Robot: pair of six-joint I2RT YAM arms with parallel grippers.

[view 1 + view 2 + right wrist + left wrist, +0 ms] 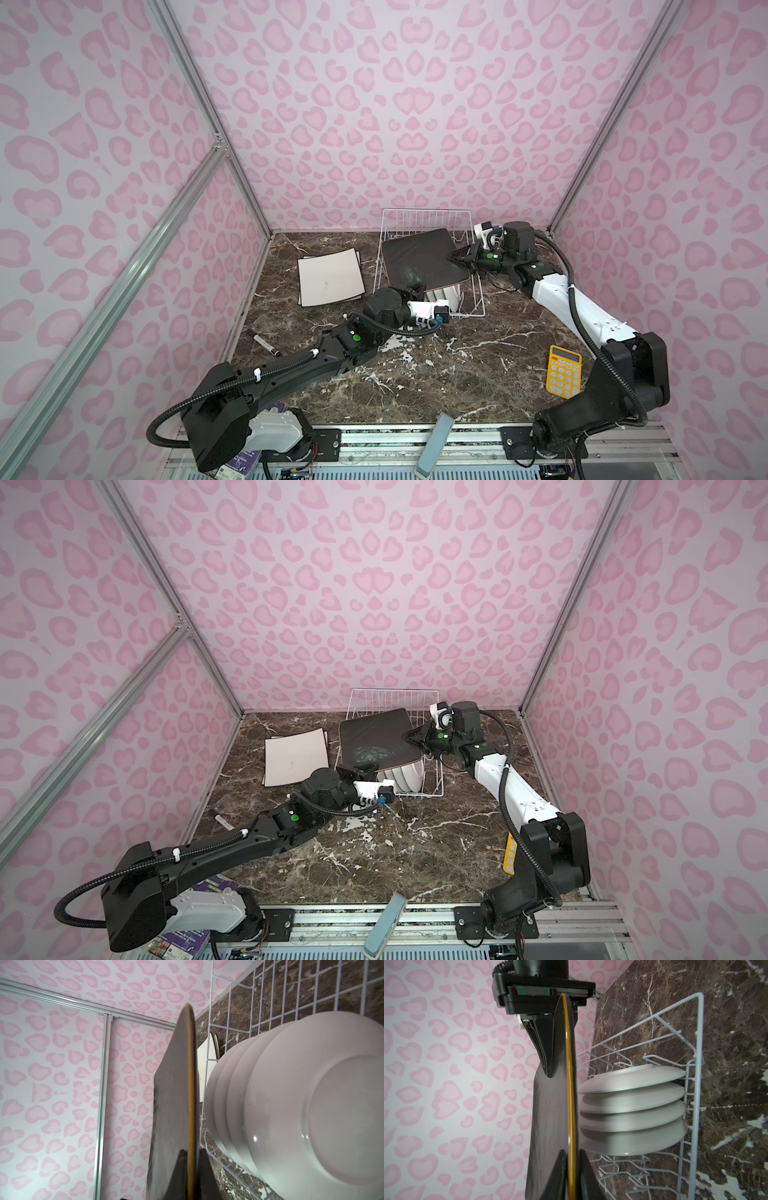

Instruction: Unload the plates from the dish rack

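Dark brown plate (419, 266) lies flat above the dish rack (428, 216). The right pincer (459, 258) pinches its right edge. The left pincer (415, 287) straddles its near edge, grip unclear. Cream plates (330, 278) lie leftward.

Yellow calculator (564, 371) and black marker (264, 343), well apart, on brown marble tabletop (436, 374).

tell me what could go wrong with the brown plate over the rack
The dark brown plate hangs over the round white plates, pinched at one edge by the right gripper, the left gripper straddling a corner. If a grip slips, it may tip and drop onto them or the dish rack.
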